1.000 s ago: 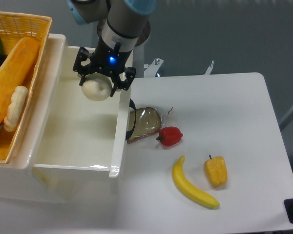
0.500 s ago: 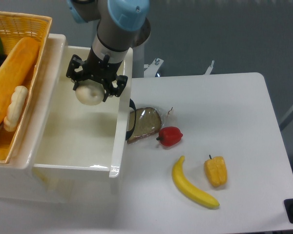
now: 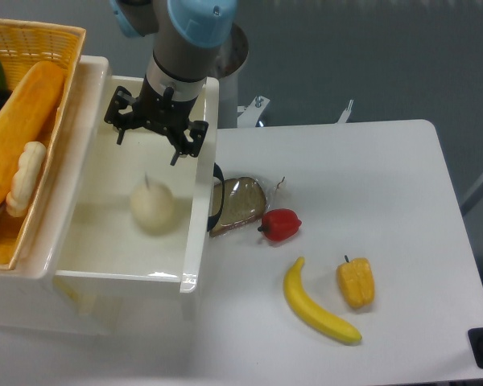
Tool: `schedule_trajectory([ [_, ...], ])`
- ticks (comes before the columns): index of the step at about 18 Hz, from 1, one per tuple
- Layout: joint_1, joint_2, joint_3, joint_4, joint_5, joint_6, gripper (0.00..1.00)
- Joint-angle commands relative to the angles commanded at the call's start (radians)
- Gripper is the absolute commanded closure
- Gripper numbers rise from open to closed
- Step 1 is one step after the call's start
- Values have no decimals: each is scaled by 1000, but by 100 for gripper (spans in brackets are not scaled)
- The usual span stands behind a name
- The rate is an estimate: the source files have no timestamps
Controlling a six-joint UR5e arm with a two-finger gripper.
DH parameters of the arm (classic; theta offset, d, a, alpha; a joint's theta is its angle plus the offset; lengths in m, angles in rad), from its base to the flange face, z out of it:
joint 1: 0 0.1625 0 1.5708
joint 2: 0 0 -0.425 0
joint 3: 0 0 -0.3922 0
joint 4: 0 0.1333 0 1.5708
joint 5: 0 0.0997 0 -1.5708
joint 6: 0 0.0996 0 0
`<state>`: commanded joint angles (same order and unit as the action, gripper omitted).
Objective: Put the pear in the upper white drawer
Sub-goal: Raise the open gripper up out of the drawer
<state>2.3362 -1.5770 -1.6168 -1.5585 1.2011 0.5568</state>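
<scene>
No brand, label or legible writing is seen on any object. The pear (image 3: 152, 207) is shown as a pale cream-white, smooth, roundish fruit with a thin stem standing up from its top; it is slightly broader at the base. It is seen falling into the upper white drawer (image 3: 200, 209), near the middle and closer to the right wall than to the left, with a soft shadow beneath it. The drawer is depicted as a glossy white rectangular tub with deep walls and rounded rims, pulled out over the counter (image 3: 362, 201).

The gripper (image 3: 151, 138) is held above the rear part of the drawer with its black fingers spread apart and nothing between them; it is well clear of the pear. Half a second earlier the pear was clamped between the fingers over the drawer, and a second earlier it was carried nearer the drawer's right rim; it has since been released and is dropping to the drawer floor, while the gripper has shifted slightly leftward in the picture.

Left of the drawer, a woven yellow basket (image 3: 60, 40) holding a long orange loaf-like item (image 3: 16, 133) is seen. On the counter, a clear bag (image 3: 237, 203) lies against the drawer's right wall, with a red pepper (image 3: 280, 224) just beside it; a banana (image 3: 315, 305) and a yellow-orange pepper (image 3: 356, 281) lie nearer the front, close to each other.
</scene>
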Motion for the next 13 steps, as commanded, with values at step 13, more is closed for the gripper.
schedule_trajectory([
  [13, 135, 41, 23, 70, -2, 11, 0],
])
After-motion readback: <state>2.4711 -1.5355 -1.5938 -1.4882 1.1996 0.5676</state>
